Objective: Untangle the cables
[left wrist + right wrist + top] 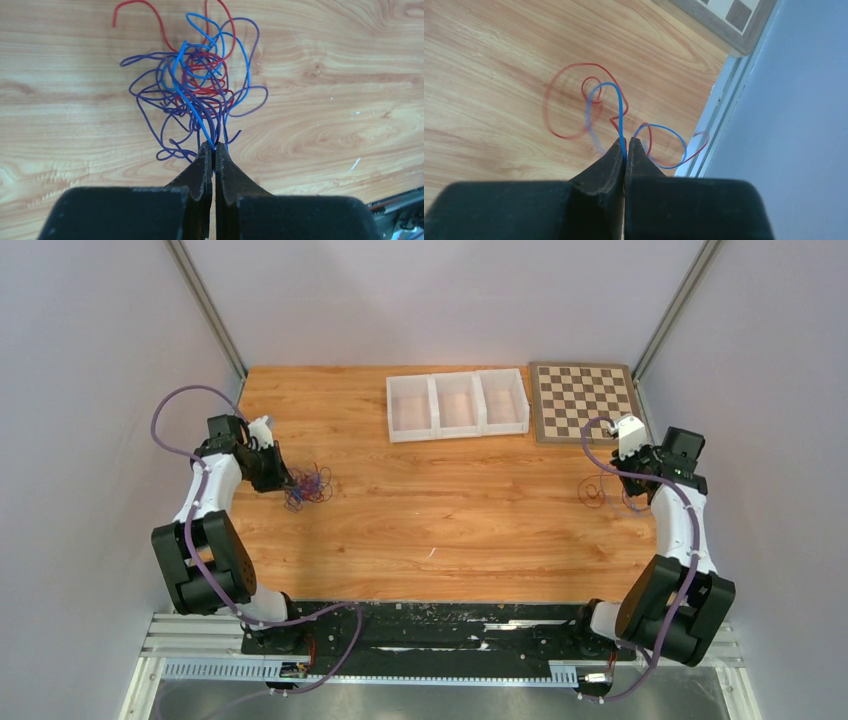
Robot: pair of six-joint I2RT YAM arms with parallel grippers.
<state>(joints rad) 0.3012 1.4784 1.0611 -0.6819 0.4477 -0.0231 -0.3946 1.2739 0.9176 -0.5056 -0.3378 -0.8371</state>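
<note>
The cables [308, 486] were in two groups at the wooden table [440, 540], and neither touched the white three-compartment tray [458, 403] at the far middle.

Well to the left of the tray and nearer the arms' bases sat the main tangle [200, 85]: dark purple, blue and red strands looped over one another in a loose knot, with one red end curling free on the side away from the claw. The left gripper [214, 147] was at the near edge of this knot, its jaws pressed together on a bright blue strand (a few purple ones ran into the same pinch, though which of them were truly caught could not be made out).

To the right of the tray, past the chessboard [583, 400] that lay just beside it, and somewhat nearer the bases, were two separate wires. The right gripper [625, 145] had its jaws closed on a blue strand [621, 120] that arched up from the tips and came down again on the side away from the wall. A red strand [546, 102] hung in an open loop above the wood just beside it, crossing the blue one near the tips; whether the red was pinched too could not be told.
</note>
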